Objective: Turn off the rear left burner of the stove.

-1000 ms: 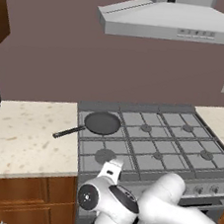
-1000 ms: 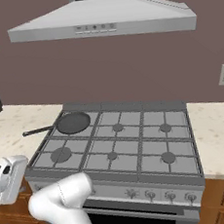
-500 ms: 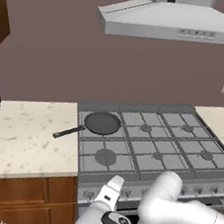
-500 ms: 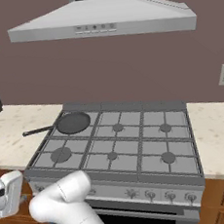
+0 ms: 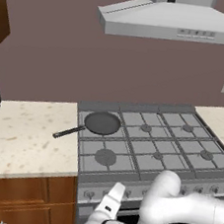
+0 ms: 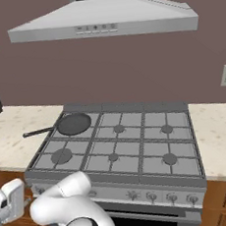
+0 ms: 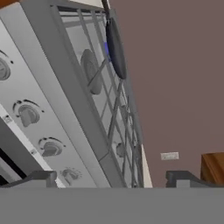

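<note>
Since a second ago my arm has sunk lower in front of the stove (image 5: pixel 144 152), its wrist now below the knob row. I see the rear left burner (image 5: pixel 117 115) at the back left corner of the cooktop, under a dark frying pan (image 5: pixel 101 123) whose handle reaches out over the pale tabletop (image 5: pixel 27 133). Beyond it, a gray hood (image 5: pixel 174 24) hangs on the brown wall. My pincer (image 7: pixel 111 177) hangs released, tips wide apart, facing the knobs (image 7: pixel 27 114).

light: even, soft, sourceless | shadows: faint | glare: none | sharpness: slightly soft (rendered)
</note>
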